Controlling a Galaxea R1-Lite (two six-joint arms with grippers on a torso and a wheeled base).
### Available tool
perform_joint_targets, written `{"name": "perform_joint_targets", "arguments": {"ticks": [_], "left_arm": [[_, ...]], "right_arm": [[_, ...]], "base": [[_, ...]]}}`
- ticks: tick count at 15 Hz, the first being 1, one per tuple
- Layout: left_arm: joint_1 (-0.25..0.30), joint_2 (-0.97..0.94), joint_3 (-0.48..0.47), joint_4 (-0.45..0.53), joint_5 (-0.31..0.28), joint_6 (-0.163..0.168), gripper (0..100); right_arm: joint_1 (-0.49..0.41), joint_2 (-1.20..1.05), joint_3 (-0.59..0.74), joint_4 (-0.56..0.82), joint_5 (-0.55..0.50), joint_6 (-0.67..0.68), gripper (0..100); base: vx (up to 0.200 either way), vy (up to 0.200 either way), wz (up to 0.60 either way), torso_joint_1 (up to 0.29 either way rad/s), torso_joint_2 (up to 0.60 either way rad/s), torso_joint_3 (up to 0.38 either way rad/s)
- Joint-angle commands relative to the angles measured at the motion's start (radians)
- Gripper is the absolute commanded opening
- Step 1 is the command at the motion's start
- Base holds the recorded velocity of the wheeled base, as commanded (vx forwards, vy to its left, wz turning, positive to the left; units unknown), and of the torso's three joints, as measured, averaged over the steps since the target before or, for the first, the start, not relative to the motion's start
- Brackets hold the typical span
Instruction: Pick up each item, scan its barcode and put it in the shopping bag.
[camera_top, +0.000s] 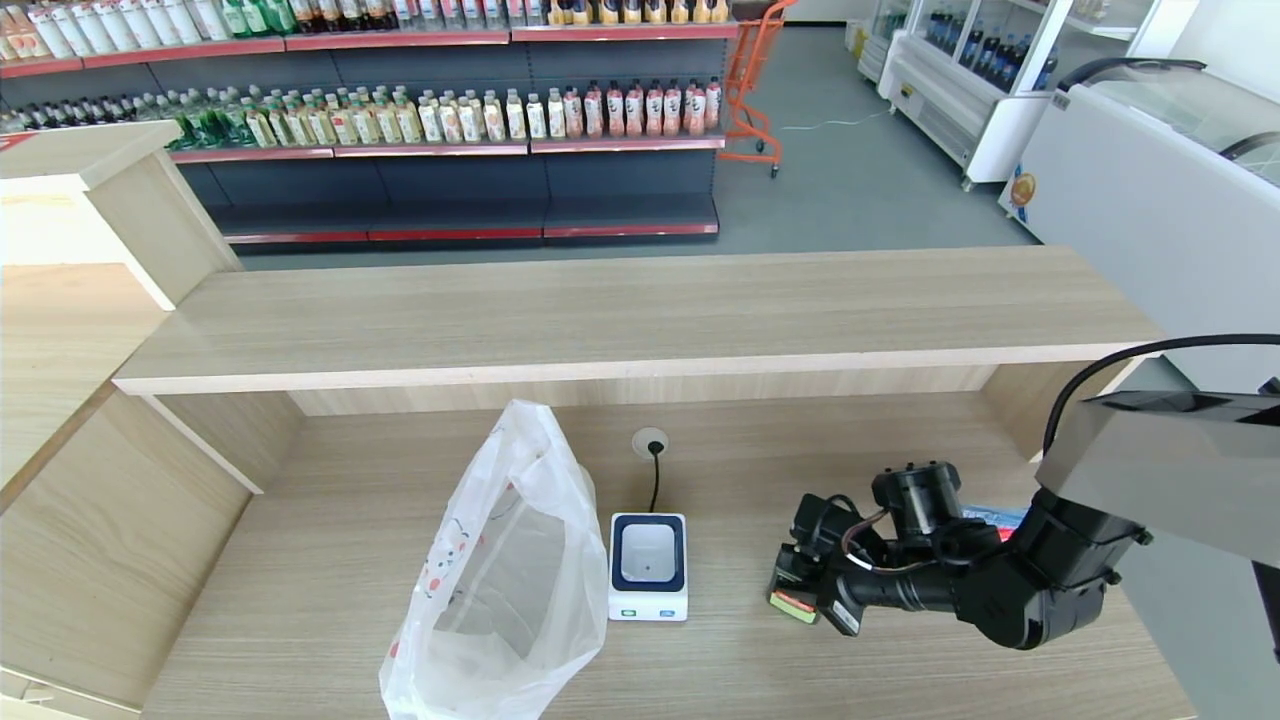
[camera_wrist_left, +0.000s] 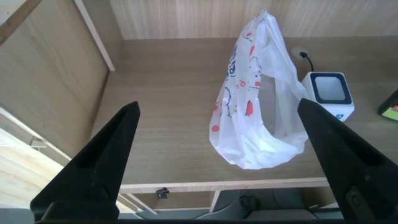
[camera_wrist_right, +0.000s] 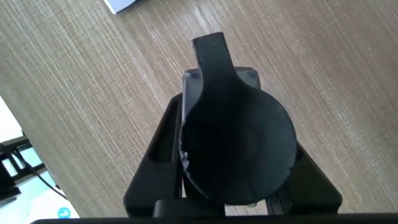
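Left wrist view, left gripper: released, its 2 fingers spread wide; held above the near edge of the surface, touching nothing.
Shopping bag: white translucent plastic with red and dark print, standing upright at the near edge of the surface with its mouth gaping; just left of the scanner.
Scanner: white box with a dark-framed window facing up, sitting flat between the bag and the right gripper.
Right gripper: clenched on a small pack with a green and red edge, low over the surface, right of the scanner and apart from it.
Cable: black, running from the scanner's back to a round socket in the surface.
Blue packet: lying on the surface behind the right arm, mostly hidden.
Upper ledge: wooden, running across behind the surface.
Shelves: 2 rows of bottles against the far wall; orange cart to their right.
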Motion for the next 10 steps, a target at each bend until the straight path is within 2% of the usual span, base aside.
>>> {"name": "perform_joint_targets", "arguments": {"ticks": [1,2,3,5,6,8,10], "left_arm": [[0.000,0.000,0.000,-0.001,0.000,0.000,100],[0.000,0.000,0.000,-0.001,0.000,0.000,100],[0.000,0.000,0.000,-0.001,0.000,0.000,100],[0.000,0.000,0.000,-0.001,0.000,0.000,100],[0.000,0.000,0.000,-0.001,0.000,0.000,100],[0.000,0.000,0.000,-0.001,0.000,0.000,100],[0.000,0.000,0.000,-0.001,0.000,0.000,100]], "right_arm": [[-0.006,-0.122,0.016,-0.012,0.004,0.123,0],[-0.023,-0.171,0.041,-0.044,0.004,0.216,0],[-0.092,-0.237,0.115,-0.130,-0.004,0.344,0],[-0.187,-0.332,0.161,-0.127,0.002,0.380,0],[-0.192,-0.356,0.164,-0.133,0.004,0.377,0],[-0.161,-0.461,0.233,-0.249,0.013,0.334,0],[-0.160,-0.533,0.359,-0.404,0.013,0.112,0]], "base": [[0.000,0.000,0.00,0.000,0.00,0.000],[0.000,0.000,0.00,0.000,0.00,0.000],[0.000,0.000,0.00,0.000,0.00,0.000],[0.000,0.000,0.00,0.000,0.00,0.000],[0.000,0.000,0.00,0.000,0.00,0.000],[0.000,0.000,0.00,0.000,0.00,0.000],[0.000,0.000,0.00,0.000,0.00,0.000]]}}
